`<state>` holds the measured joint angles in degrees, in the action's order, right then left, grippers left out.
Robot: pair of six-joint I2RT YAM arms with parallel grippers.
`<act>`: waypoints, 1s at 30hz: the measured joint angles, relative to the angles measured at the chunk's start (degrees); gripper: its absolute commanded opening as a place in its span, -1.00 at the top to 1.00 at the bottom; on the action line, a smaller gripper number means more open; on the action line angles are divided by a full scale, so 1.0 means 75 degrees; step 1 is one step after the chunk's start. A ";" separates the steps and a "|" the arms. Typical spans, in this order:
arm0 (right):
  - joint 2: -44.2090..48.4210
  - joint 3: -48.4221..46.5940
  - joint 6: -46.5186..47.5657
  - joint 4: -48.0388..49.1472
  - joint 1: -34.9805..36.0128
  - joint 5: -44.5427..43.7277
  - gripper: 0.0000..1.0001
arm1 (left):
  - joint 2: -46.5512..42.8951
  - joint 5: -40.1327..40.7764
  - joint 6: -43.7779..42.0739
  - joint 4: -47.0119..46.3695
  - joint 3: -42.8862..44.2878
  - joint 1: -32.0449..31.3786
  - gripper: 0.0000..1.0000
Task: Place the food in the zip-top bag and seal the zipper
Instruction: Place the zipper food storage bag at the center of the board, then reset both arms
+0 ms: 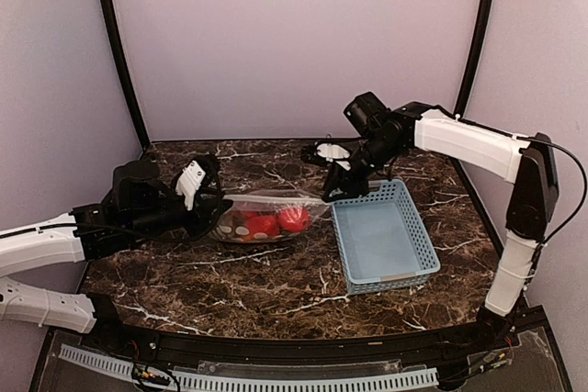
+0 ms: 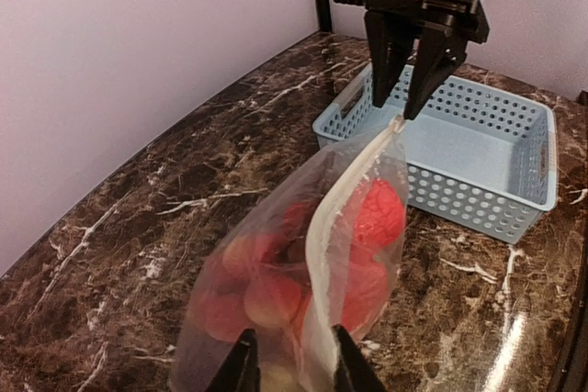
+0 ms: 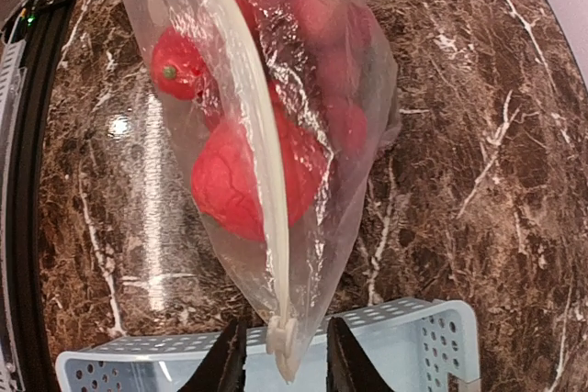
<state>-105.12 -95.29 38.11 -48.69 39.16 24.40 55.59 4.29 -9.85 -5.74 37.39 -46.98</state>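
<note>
The zip-top bag point(image 1: 262, 201) is in the air above the marble table between my two grippers, full of food: red round pieces point(image 1: 294, 218) and red-yellow ones. No eggplant or cucumber shows. In the left wrist view the bag point(image 2: 266, 236) fills the space between my left gripper's point(image 2: 294, 369) parted jaws at its near end. The zipper point(image 2: 322, 227) runs as one whitish strip to the far corner. There my right gripper point(image 2: 404, 103) stands open around the tip. In the right wrist view the white slider point(image 3: 282, 335) sits between the right gripper's point(image 3: 283, 364) jaws with gaps on both sides.
The light-blue slotted basket point(image 1: 390, 284) stands right of the bag, with nothing in it, and its rim point(image 3: 413, 314) lies just under the bag's slider corner. Purple walls and black posts close in the back and sides.
</note>
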 measured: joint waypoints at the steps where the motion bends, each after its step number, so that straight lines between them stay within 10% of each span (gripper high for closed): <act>1: 0.0076 0.0143 0.0020 -0.0070 0.0038 0.0146 0.09 | -0.0029 -0.0283 0.0070 0.0230 0.0000 0.0000 0.35; 8: 0.1338 0.0781 -0.0289 -0.0192 0.0102 0.0434 -0.97 | -0.0245 -0.1183 0.0326 0.2326 0.0997 0.0000 -0.11; 16: 0.2020 0.0702 -0.1346 0.0740 -0.1032 0.0178 -0.97 | 0.0478 0.0192 0.0082 0.3209 0.2984 0.0000 -0.96; 30: 0.3249 0.1734 -0.3926 0.2978 -0.4278 -0.1384 -0.97 | 0.2442 0.1807 0.1253 0.3066 0.4803 0.2154 -0.98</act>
<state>-80.75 -82.28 8.67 -26.35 7.07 14.02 73.91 17.85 -0.45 17.26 73.41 -30.83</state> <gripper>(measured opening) 0.986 0.989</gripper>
